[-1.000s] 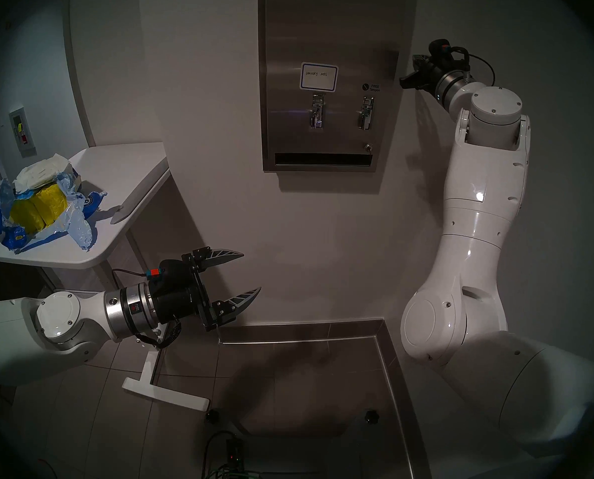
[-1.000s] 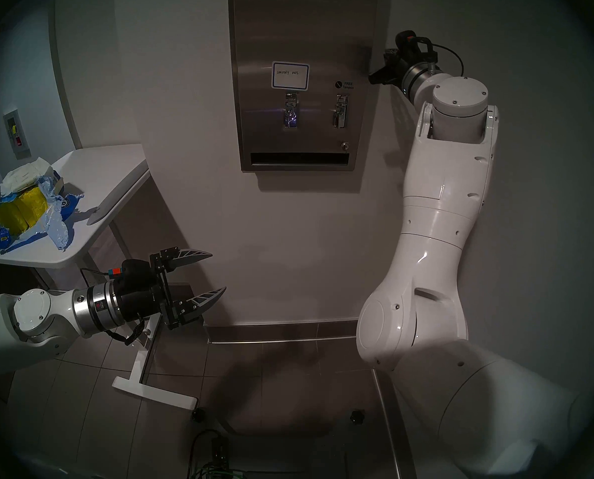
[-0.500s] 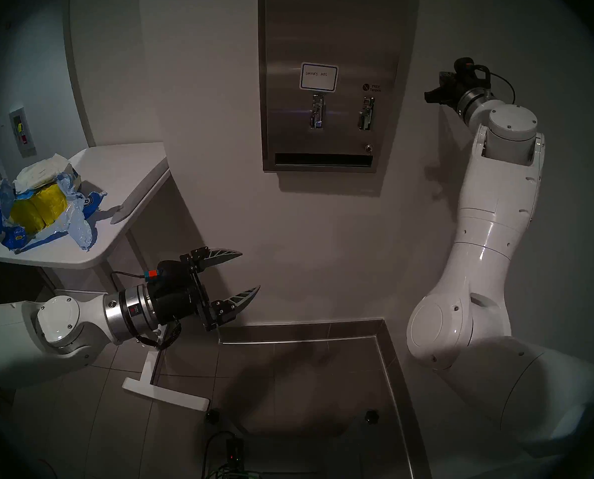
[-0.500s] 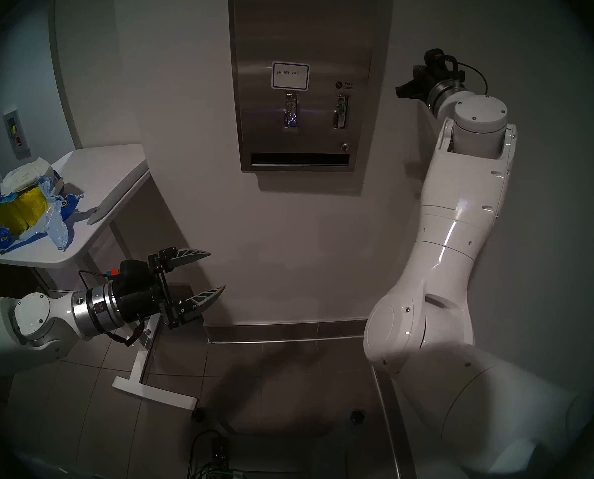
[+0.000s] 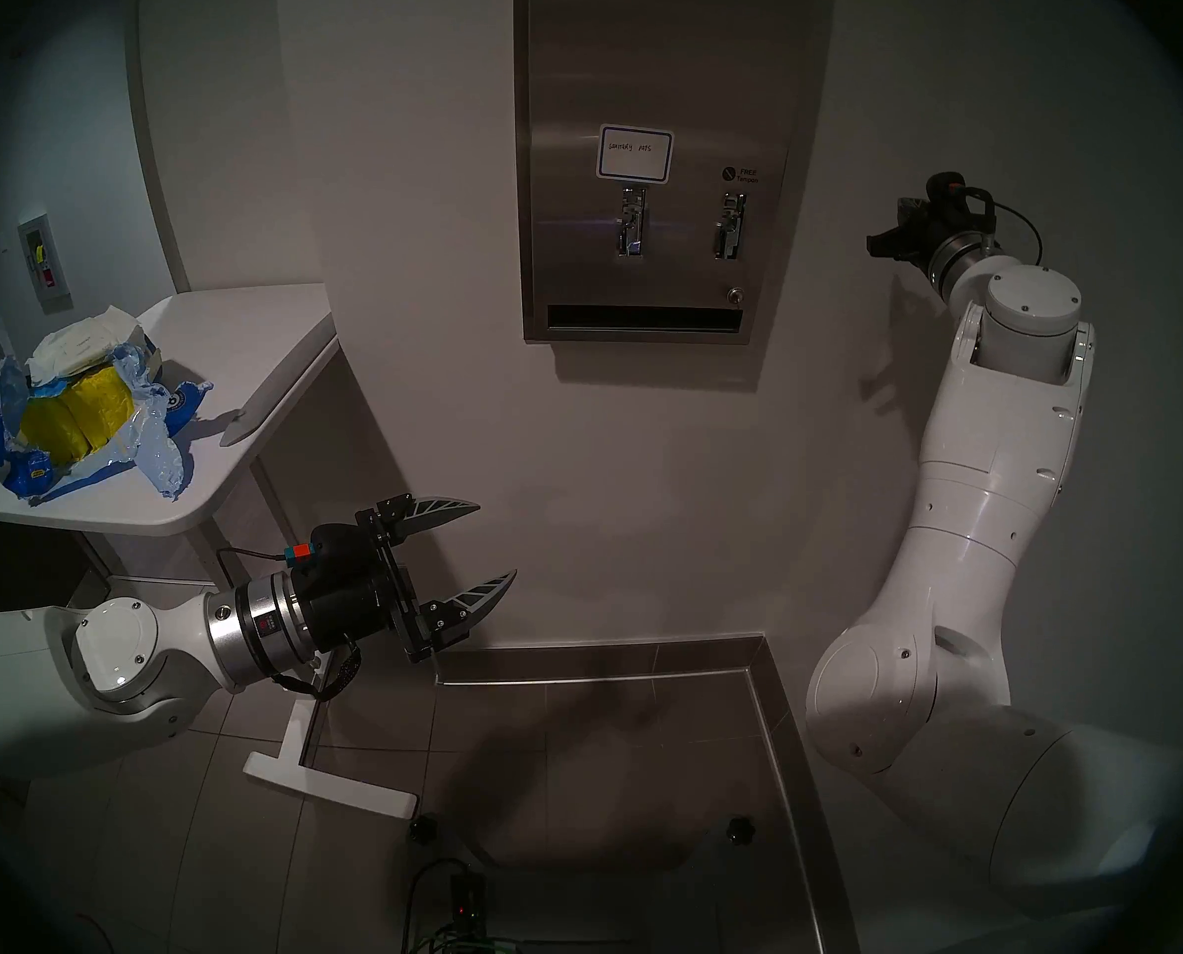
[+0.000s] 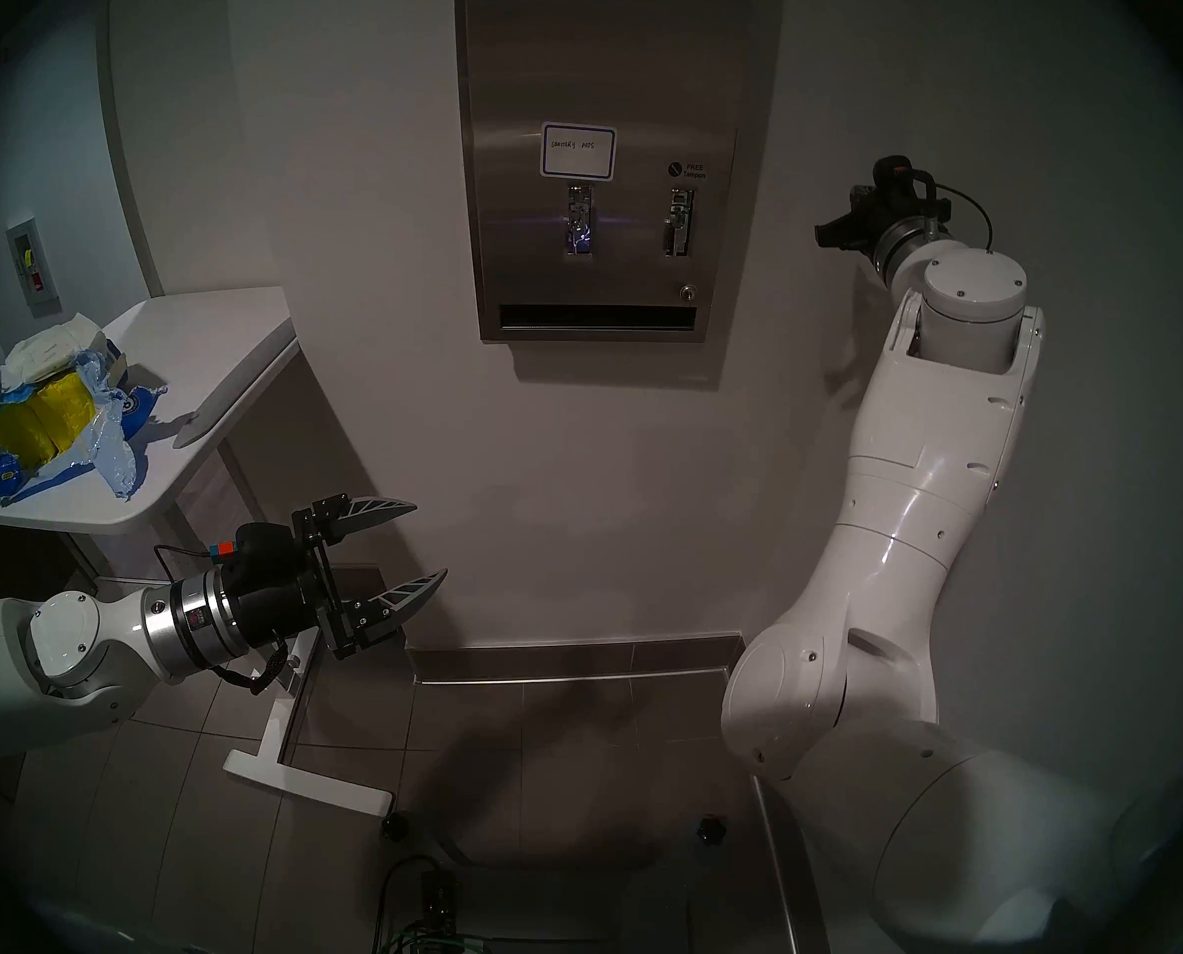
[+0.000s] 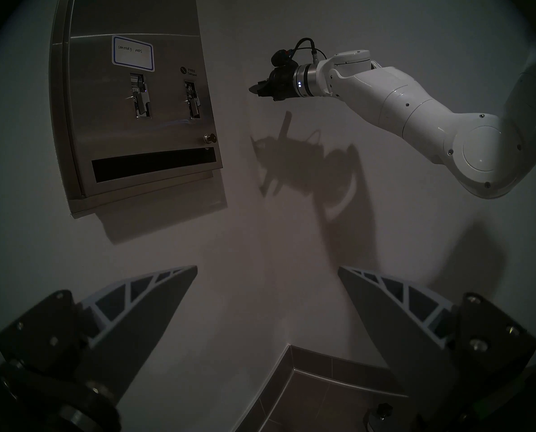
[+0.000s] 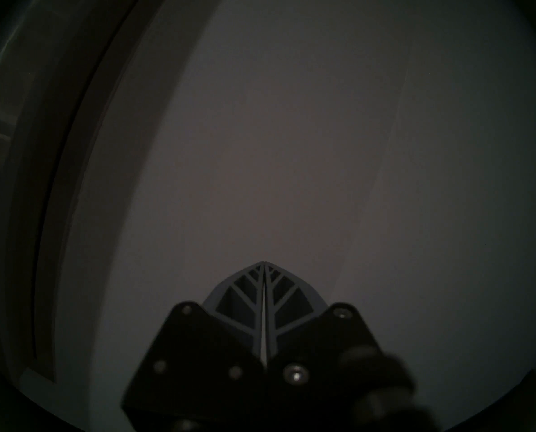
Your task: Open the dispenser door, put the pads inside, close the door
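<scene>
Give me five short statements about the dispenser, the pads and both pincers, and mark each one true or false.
1. The dispenser door is closed. True.
2. The left pincer grips a pad. False: it is open and empty.
3. The right pincer is shut. True.
4. The white pads lie on the dispenser's top. False: they rest on the white table.
5. The right pincer touches the door's lock. False: it is off to the side, by the wall.

head views: taken from high up, looking down at the wall, almost the same twice | left wrist: aimed up from low, the dispenser door (image 7: 142, 116) is seen, shared with head views | right wrist: held close to bare wall
</scene>
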